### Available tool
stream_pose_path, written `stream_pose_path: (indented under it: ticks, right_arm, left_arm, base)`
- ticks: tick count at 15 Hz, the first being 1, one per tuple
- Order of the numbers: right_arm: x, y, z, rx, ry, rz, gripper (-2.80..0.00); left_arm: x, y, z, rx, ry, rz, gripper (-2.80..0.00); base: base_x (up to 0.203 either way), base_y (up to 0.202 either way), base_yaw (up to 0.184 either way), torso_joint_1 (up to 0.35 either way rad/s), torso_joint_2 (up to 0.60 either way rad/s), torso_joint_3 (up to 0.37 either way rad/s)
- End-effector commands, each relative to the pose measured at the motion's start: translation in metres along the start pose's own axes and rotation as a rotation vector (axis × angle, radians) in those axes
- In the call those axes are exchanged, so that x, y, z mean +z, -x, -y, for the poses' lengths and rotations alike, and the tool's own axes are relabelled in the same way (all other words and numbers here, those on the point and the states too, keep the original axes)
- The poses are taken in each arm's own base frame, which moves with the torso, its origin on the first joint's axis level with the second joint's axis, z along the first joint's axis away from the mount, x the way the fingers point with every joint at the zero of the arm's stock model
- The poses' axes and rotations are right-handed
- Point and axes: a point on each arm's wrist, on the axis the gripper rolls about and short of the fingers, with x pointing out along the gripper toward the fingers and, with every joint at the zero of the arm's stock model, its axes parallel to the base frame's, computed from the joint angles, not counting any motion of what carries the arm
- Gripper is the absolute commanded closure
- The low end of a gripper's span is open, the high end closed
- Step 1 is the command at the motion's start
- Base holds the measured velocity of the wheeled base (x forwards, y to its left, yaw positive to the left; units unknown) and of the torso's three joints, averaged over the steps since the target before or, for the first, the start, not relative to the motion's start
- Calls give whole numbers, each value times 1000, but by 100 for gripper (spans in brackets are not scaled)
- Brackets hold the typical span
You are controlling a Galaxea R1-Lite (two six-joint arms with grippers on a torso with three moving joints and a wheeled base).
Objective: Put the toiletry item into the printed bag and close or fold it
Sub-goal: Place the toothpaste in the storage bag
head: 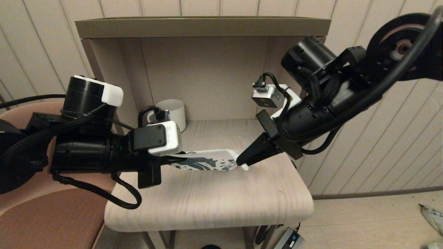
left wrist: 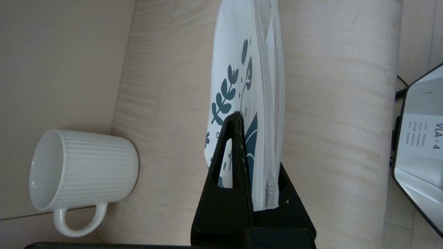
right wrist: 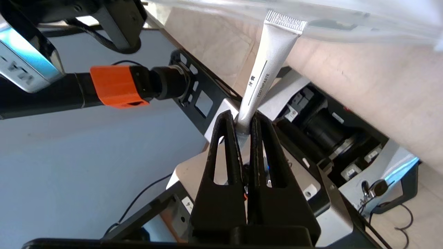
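Tube pinched at its cap end in the right hand, crimped end pointing at the bag mouth — just touching its edge. Left hand grips the bag's other end, holding it above the desk.

Left pincer clamped on bag; right pincer pinching tube, arms converging mid-table

The left gripper clamps the printed bag by one end, its fingers closed on the pouch, which stretches away above the pale wooden table. A white ribbed mug stands near the wall, apart from the bag.
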Motion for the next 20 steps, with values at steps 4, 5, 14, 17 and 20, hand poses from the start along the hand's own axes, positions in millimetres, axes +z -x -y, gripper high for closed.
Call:
stream_pose_path:
  ticks: [4, 5, 14, 17, 20]
  right_arm:
    - [-6, 10, -6, 7, 6, 6, 0]
    - [-8, 11, -6, 6, 6, 6, 0]
    - [-5, -7, 7, -20, -21, -66, 0]
    - [0, -16, 13, -24, -24, -73, 0]
    - [4, -23, 19, -29, -28, -80, 0]
  left_arm:
    - [-2, -2, 2, -9, -1, -6, 0]
    - [-2, -2, 2, -10, 1, -6, 0]
    - [-4, -2, 4, -23, 4, -3, 0]
    - [-4, -1, 5, -23, 4, -3, 0]
    - [-4, 0, 6, -21, -1, 1, 0]
  base:
    - [0, 0, 0, 0, 0, 0]
    - [0, 0, 0, 0, 0, 0]
    - [0, 0, 0, 0, 0, 0]
    - [0, 0, 0, 0, 0, 0]
    - [0, 0, 0, 0, 0, 0]
